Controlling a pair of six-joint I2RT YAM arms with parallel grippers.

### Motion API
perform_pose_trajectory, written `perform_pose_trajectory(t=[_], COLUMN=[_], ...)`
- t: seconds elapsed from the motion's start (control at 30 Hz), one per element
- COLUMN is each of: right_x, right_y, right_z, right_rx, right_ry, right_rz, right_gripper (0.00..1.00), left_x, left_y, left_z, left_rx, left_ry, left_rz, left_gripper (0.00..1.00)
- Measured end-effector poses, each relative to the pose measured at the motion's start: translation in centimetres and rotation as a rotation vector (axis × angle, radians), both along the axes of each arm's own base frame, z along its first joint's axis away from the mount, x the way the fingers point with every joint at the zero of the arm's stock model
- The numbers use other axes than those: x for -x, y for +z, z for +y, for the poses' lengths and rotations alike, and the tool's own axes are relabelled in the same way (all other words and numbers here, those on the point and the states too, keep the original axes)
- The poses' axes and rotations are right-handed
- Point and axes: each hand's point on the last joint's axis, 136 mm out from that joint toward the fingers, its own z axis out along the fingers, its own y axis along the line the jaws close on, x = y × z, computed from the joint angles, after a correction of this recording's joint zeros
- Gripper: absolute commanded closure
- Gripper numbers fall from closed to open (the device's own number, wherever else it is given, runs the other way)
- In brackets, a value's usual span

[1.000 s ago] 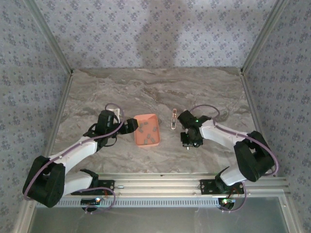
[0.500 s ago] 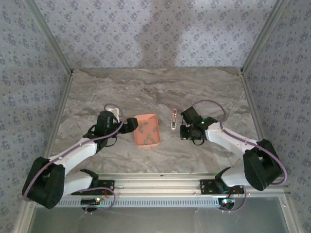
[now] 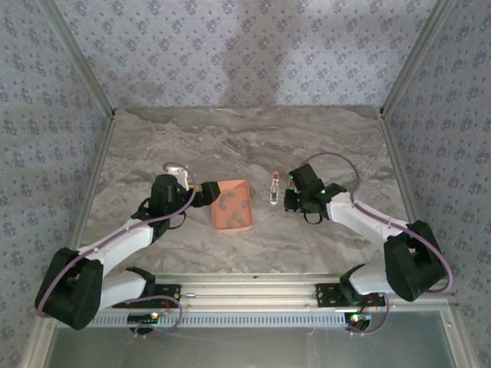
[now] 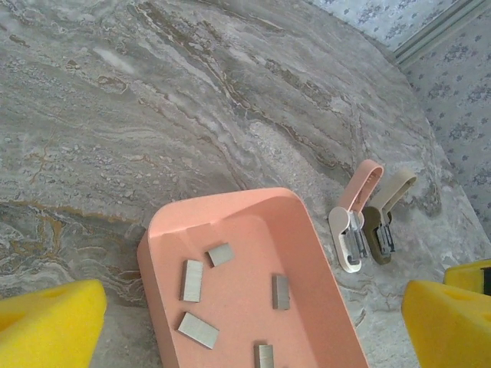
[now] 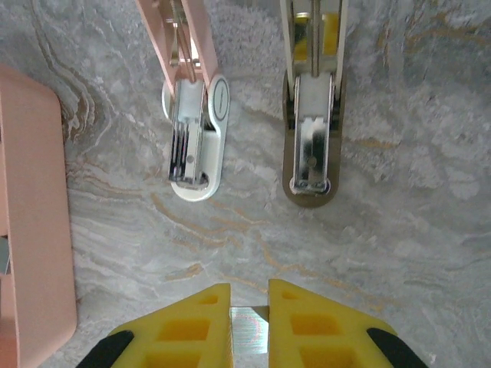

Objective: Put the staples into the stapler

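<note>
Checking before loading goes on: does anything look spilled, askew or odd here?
Nothing spilled: the staples lie loose inside the tray. The stapler lies open beside a second, olive-brown stapler, also open. The right pincer grips one staple strip.

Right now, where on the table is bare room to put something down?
Free: the far table behind the tray, and the near strip before it. Crowded: between tray and stapler, beside the right gripper holding staples.

Top camera overlooks the whole grey marbled bench [image 3: 307, 146] from behind; both close wrist cameras share the salmon-pink rectangular tray [image 4: 238, 230] and pale pink mini stapler [image 5: 198, 142].
</note>
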Motion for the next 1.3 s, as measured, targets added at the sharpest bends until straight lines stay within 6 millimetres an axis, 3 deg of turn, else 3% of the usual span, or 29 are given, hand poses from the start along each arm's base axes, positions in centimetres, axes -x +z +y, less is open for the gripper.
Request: perform_pose_trajectory(t=[0.27,0.7,1.3], right_x=[-2.0,-4.2,-5.9], right_y=[0.2,-2.1,-2.7], right_z=[-0.3,-1.2,-1.2], right_rx=[0.041,0.121,0.147], right_ry=[-0.01,-0.027,-0.015], right_rz=[-0.074,-0.077,-0.095], right_gripper=[0.85,0.86,0.86], left_x=[-0.3,-0.8,-1.3], left_y=[0.3,-2.1,-1.6], left_z=[0.0,-0.3,-0.7], left_rx=[0.002,-0.041,-0.039], left_ry=[0.001,-0.009,-0.019], left_rz=[-0.026,0.031,0.019], left_gripper=[0.02,0.02,0.02])
